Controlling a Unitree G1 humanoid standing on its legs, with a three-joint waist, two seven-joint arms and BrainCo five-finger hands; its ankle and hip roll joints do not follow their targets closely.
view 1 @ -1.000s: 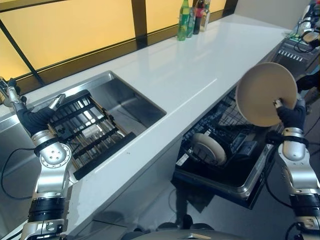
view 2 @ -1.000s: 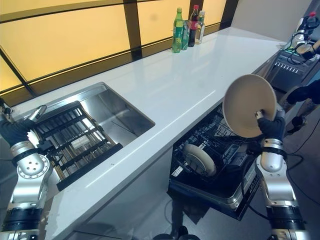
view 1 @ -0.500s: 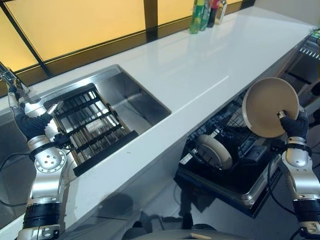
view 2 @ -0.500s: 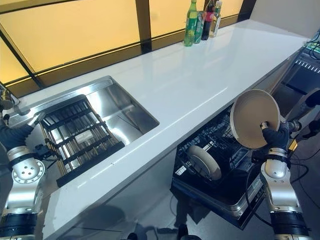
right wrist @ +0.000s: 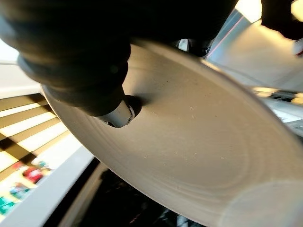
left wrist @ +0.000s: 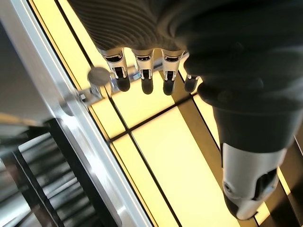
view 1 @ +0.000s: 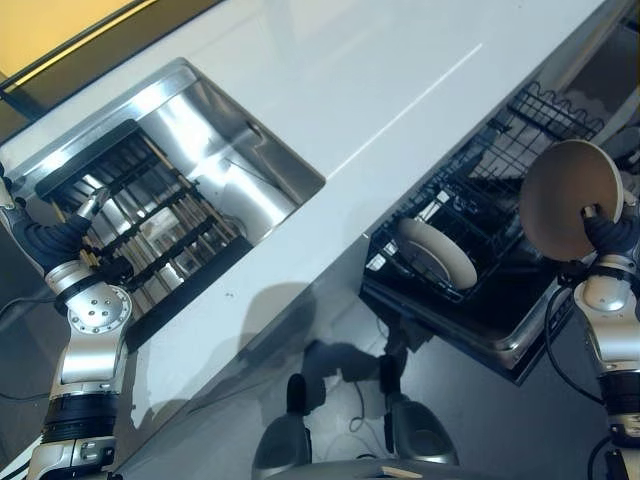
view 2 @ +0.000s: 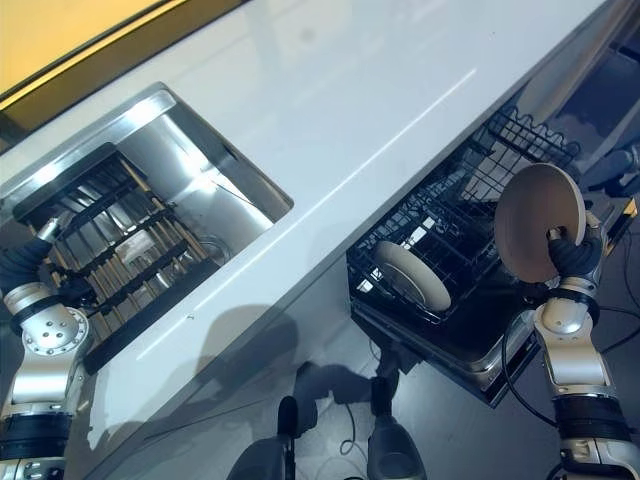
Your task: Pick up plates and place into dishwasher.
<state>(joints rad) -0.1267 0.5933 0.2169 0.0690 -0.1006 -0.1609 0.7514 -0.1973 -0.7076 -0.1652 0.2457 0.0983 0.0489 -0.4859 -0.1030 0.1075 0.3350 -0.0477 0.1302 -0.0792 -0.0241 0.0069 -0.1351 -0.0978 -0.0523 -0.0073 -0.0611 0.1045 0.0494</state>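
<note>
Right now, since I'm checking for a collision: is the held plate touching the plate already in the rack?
Apart. In the left eye view the tan plate in the right hand is held up, with open rack between it and the white plate.

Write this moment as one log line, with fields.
right hand: holds plate above rack | left hand: idle at sink | rack: one plate inside

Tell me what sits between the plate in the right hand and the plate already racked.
Only bare black wire rack. In the right eye view the held plate, pinched by the right hand, hangs apart from the racked plate.
</note>
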